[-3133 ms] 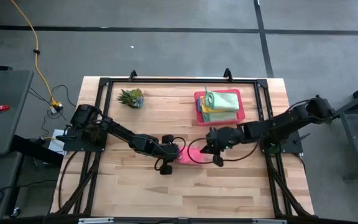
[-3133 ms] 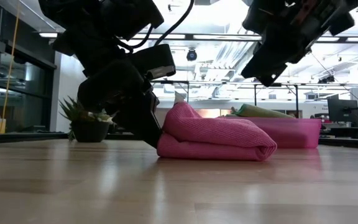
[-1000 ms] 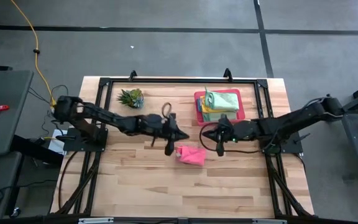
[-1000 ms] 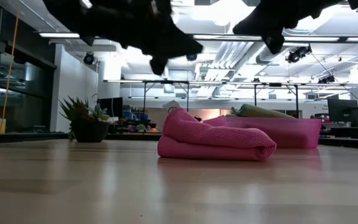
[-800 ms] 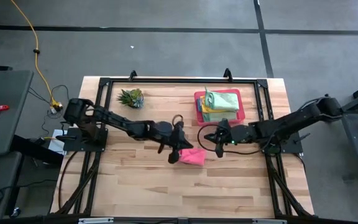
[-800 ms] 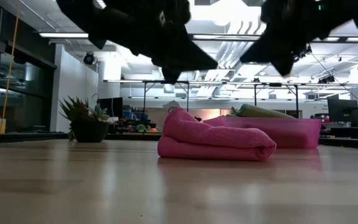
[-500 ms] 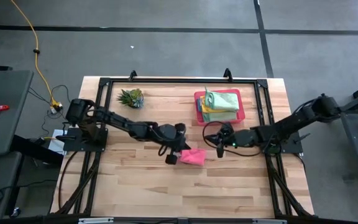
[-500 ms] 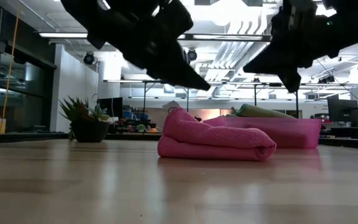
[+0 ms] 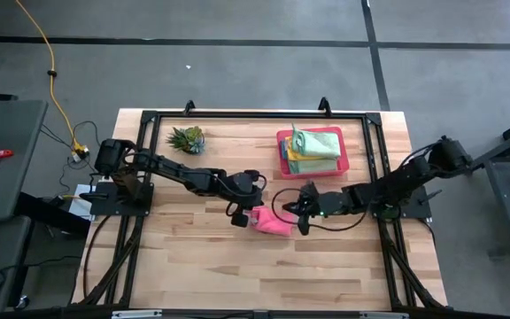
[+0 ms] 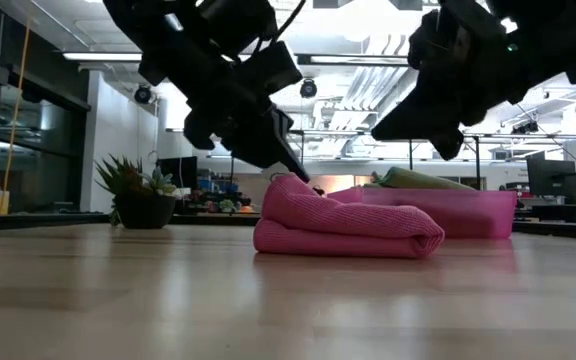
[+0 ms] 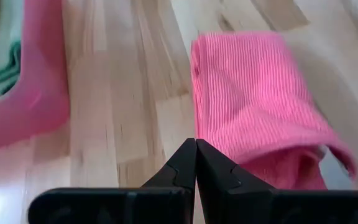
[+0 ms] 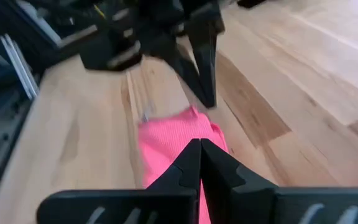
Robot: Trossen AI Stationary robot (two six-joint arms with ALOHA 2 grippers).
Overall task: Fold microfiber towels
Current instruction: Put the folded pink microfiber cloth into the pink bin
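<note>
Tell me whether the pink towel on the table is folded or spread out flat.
Folded. The pink towel lies as a thick, layered bundle with a rounded fold at one end, not a flat sheet, beside the pink tray.

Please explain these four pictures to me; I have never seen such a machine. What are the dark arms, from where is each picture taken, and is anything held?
It is a robot with two dark arms at a wooden table. One picture looks straight down from above, one looks level across the table top, and two come from cameras on the wrists. Each arm ends in a two-finger tool. The left tool and the right tool are both shut and hold nothing; they hang at either side of a folded pink towel that lies on the table. Behind it, a pink tray holds a stack of folded towels. A small green plant stands near the far edge.
</note>
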